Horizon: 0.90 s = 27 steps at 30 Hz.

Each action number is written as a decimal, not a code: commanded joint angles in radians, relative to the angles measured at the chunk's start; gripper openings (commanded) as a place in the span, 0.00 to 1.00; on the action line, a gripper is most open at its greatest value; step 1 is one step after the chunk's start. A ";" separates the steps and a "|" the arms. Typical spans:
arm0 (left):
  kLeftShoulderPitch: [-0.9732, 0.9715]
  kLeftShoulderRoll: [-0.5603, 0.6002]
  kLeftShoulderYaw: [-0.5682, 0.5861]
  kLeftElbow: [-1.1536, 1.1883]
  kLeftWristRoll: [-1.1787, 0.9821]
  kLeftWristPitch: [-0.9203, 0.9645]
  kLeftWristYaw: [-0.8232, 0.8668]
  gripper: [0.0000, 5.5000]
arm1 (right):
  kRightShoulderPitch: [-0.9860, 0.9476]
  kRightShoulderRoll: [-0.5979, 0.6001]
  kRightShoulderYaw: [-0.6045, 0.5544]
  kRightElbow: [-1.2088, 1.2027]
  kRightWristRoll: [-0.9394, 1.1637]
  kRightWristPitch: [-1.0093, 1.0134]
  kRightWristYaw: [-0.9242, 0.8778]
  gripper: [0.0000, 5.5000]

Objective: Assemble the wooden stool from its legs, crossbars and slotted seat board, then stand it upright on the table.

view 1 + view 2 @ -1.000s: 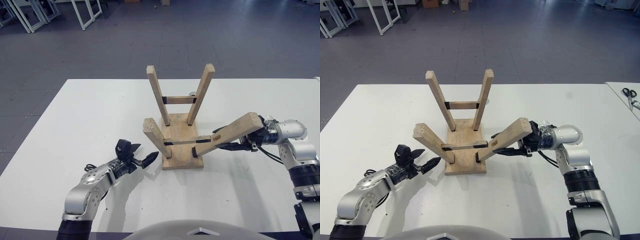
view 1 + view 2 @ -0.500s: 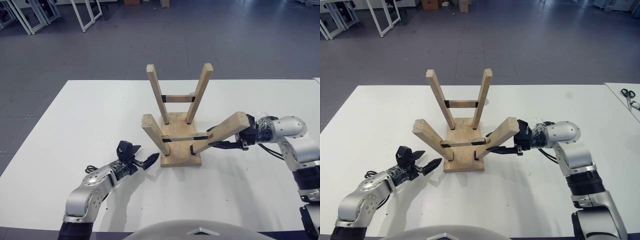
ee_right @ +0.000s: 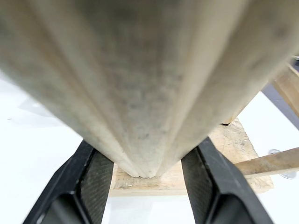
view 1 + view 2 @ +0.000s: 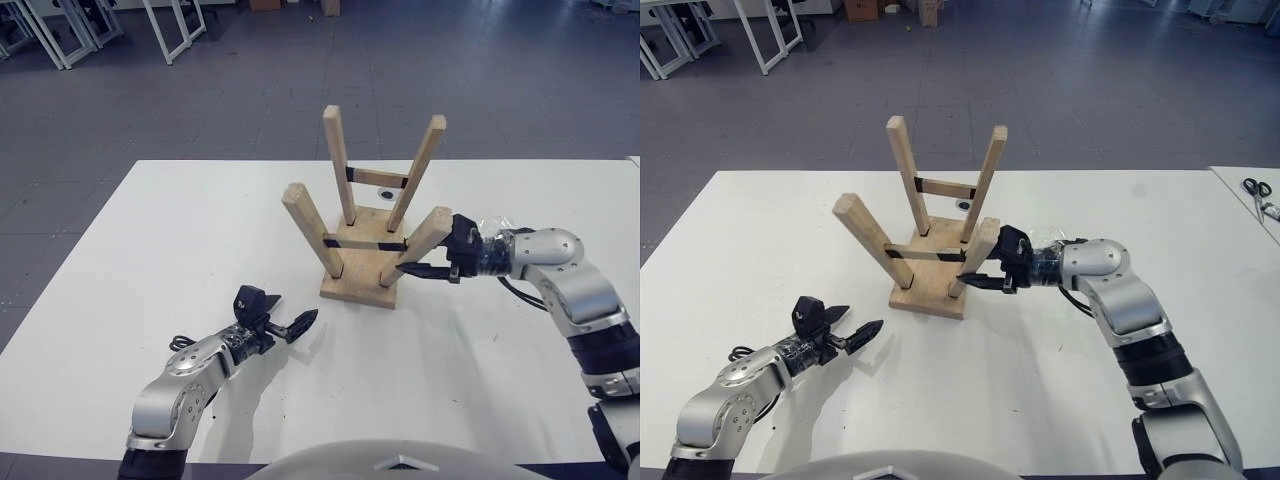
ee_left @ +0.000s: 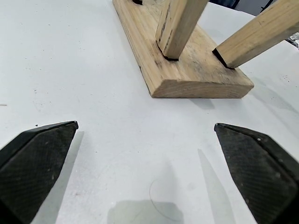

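Since stool (image 4: 365, 245) stands inverted mid-worktop (image 4: 150, 260), seat board (image 4: 362, 285) flat down, my right fingers (image 3: 96, 182) pinch leg (image 4: 425, 240) at its 4 o'clock, likely as lever for flipping upright. Left fingers (image 4: 300, 322) spread, parked at 7 o'clock, apart from board.

Wooden stool (image 4: 372, 235), inverted. The slotted seat board (image 4: 358, 285) lies flat on the white table (image 4: 150, 250). Four pale legs (image 4: 312, 228) splay upward, joined in pairs by a near crossbar (image 4: 365, 243) and a far crossbar (image 4: 378, 178). The near right leg (image 4: 422, 238) is clamped by the right gripper (image 4: 405, 268).
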 commanded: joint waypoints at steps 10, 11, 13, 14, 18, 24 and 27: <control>-0.172 -0.011 0.062 -0.375 -0.245 0.277 0.132 0.91 | 0.031 0.035 0.008 0.076 -0.061 0.040 -0.083 0.37; -0.214 -0.012 0.073 -0.417 -0.304 0.324 0.164 0.88 | 0.028 0.037 0.005 0.084 -0.061 0.039 -0.083 0.37; -0.306 -0.013 0.104 -0.484 -0.447 0.401 0.245 0.83 | 0.027 0.039 0.005 0.099 -0.065 0.031 -0.085 0.37; -0.354 -0.016 0.125 -0.498 -0.515 0.417 0.294 0.81 | 0.029 0.041 0.005 0.104 -0.067 0.027 -0.088 0.37; -0.551 -0.068 0.125 -0.476 -0.612 0.457 0.571 0.69 | 0.038 0.045 0.007 0.107 -0.066 0.022 -0.094 0.37; -0.679 -0.174 -0.168 -0.314 -0.268 0.387 0.740 0.52 | 0.038 0.057 0.006 0.110 -0.059 0.014 -0.094 0.37; -0.702 -0.226 -0.271 -0.246 -0.138 0.328 0.729 0.52 | 0.038 0.066 -0.009 0.118 -0.034 0.013 -0.084 0.37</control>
